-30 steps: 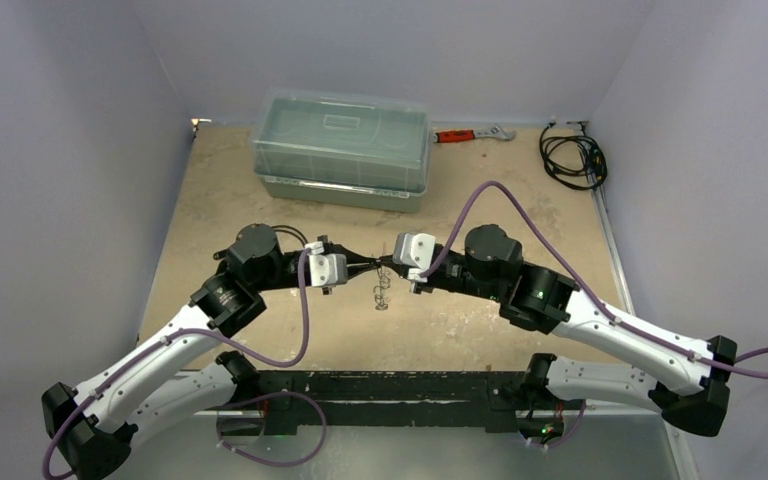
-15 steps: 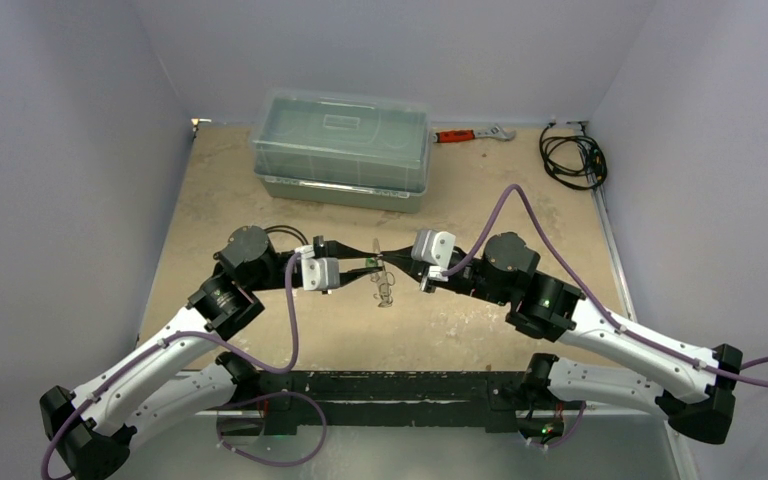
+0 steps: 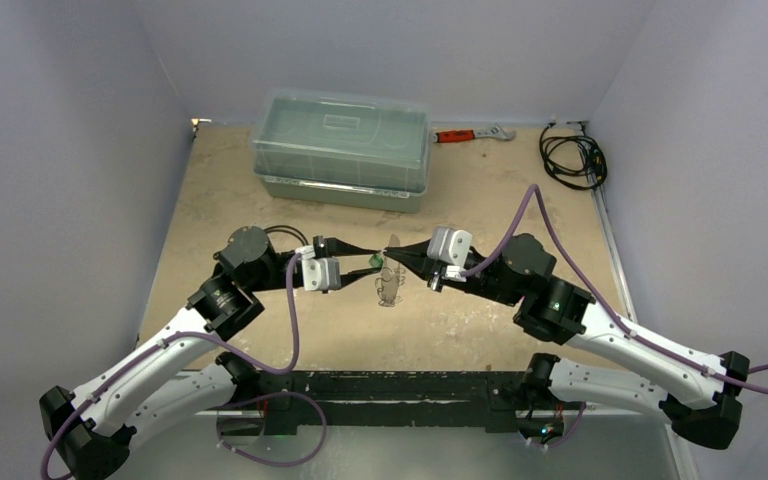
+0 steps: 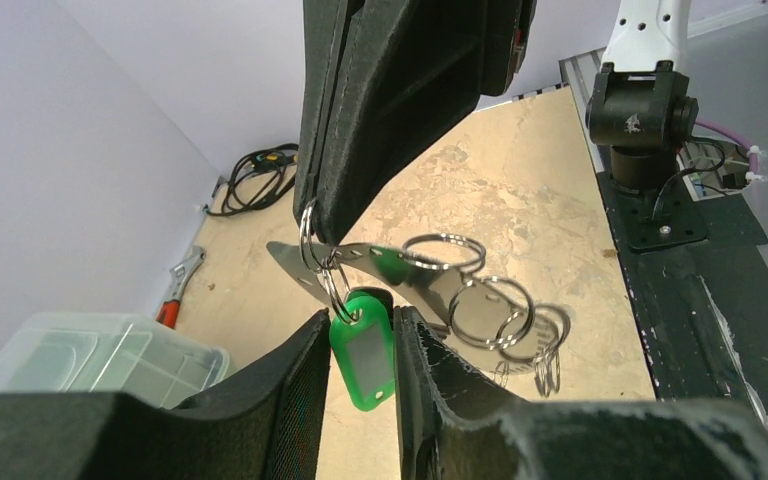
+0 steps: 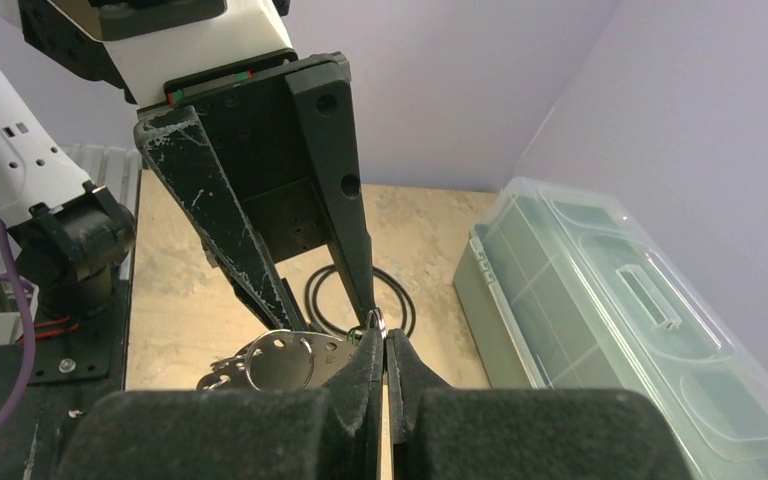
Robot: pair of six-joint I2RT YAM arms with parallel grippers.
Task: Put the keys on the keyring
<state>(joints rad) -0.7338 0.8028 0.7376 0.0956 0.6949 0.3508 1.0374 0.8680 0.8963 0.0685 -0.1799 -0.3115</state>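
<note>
Left pincer (image 3: 373,258) and right pincer (image 3: 393,257) tip to tip, keyring (image 3: 388,286) between.

Overhead, my two white-and-black jointed arms meet at centre frame. The left arm (image 3: 160,360) stretches in from the lower left and the right arm (image 3: 640,345) from the lower right, both with elbows bent and forearms angled inward. My left gripper (image 3: 371,258) points toward the right of the picture, its black fingers (image 4: 260,420) parted. My right gripper (image 3: 392,256) faces it tip to tip, fingers pressed together on a thin silver wire ring (image 4: 304,240).
</note>
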